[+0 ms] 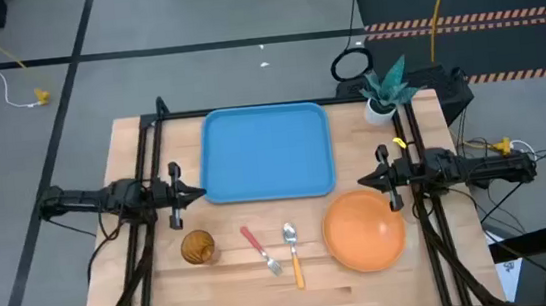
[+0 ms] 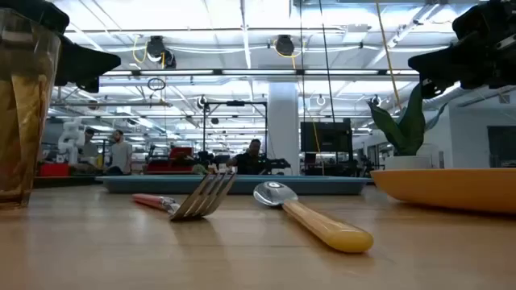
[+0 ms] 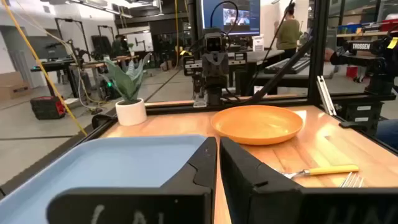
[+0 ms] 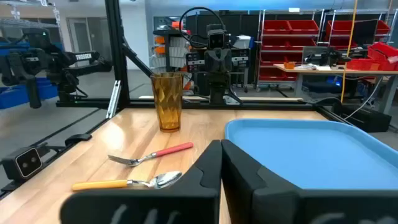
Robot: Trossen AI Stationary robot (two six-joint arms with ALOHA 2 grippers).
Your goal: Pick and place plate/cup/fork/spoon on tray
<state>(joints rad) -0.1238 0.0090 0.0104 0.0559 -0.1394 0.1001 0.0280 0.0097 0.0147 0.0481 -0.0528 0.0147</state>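
Your tray (image 1: 268,153) lay flat on the far middle of the counter (image 1: 145,286), and nothing rested in it. On the near side of the tray the four pieces sat in a row on the bare wood. The plate (image 1: 364,230) was at the right end, just off the tray's near right corner and apart from its rim. The cup (image 1: 198,247) stood upright at the left end, well apart from the plate. Between them you had the fork (image 1: 260,250) and the spoon (image 1: 293,254) lying side by side without touching, the fork nearer the cup and the spoon nearer the plate. The fork's red handle pointed toward the tray and its tines toward the near edge, while the spoon's silver bowl lay toward the tray and its orange handle toward the near edge. Your left hand (image 1: 196,192) hovered just beside the tray's left edge, above the counter and beyond the cup, with its fingers (image 3: 199,171) pressed together and nothing between them. Your right hand (image 1: 364,180) hung at the tray's near right corner, just beyond the plate, and its fingers (image 4: 208,171) were likewise closed on nothing. The two hands faced each other across the tray. A small potted plant (image 1: 384,90) in a white pot stood at the far right corner of the counter, beyond the right arm.
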